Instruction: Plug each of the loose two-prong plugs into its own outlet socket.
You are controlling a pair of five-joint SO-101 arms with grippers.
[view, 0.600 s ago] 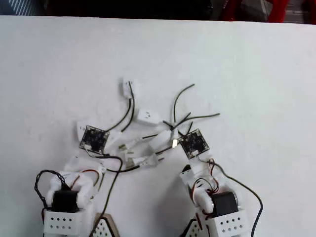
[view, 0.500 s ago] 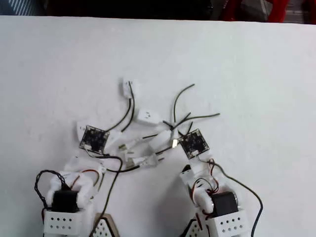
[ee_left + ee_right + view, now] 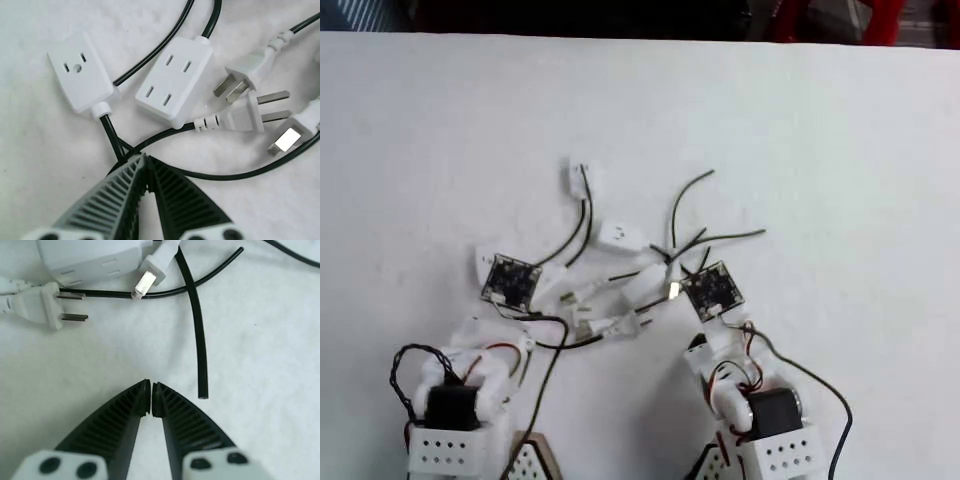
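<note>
Plugs (image 3: pixel 245 117) loose beside outlet sockets (image 3: pixel 172 80) on table (image 3: pixel 820 120); left jaws, right jaws together, empty.

Plugs (image 3: pixel 618 325) lie toward the tabletop's (image 3: pixel 840 130) front edge, near its middle. One socket (image 3: pixel 618 237) lies behind them, another socket (image 3: pixel 580 180) farther back.

Light falls bright and even over the white worktop (image 3: pixel 840 150) in the high view, washing its surface almost flat, while the room past the far edge lies dark. Shadows are soft and short, with thin grey fringes hugging the cables (image 3: pixel 586 215). In the left wrist view the outlet blocks (image 3: pixel 172 80) cast faint shadows close beneath them, and a plug prong (image 3: pixel 284 140) flares white with glare. In the right wrist view a plug prong (image 3: pixel 141 286) glints likewise, and a pale shadow runs along the black cable (image 3: pixel 197 325).
</note>
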